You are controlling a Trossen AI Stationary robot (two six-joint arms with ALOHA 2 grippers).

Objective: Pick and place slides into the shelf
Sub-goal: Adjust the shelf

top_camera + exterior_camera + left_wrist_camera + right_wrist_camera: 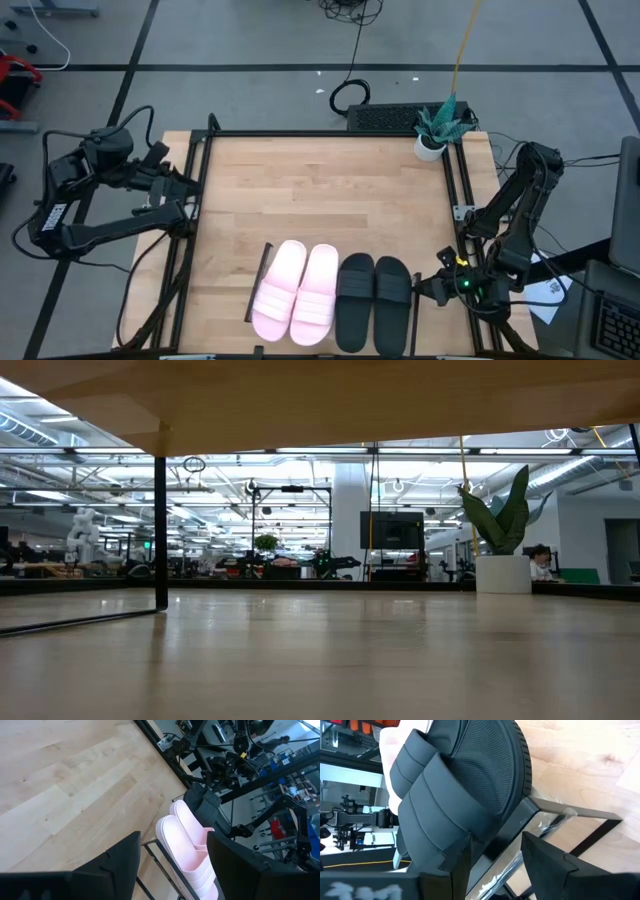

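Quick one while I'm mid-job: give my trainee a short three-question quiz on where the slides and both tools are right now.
1. True or false: all four slides sit side by side on the shelf.
2. Which pair lies nearer the right tool: A) pink slides, B) black slides?
3. Fill in: the left tool is at the table's left edge, holding ____.

Key:
1. True: two pink, two black, in one row at the table's near edge.
2. B: the right tool is open beside the outer black slide.
3. Nothing: it is open and empty.
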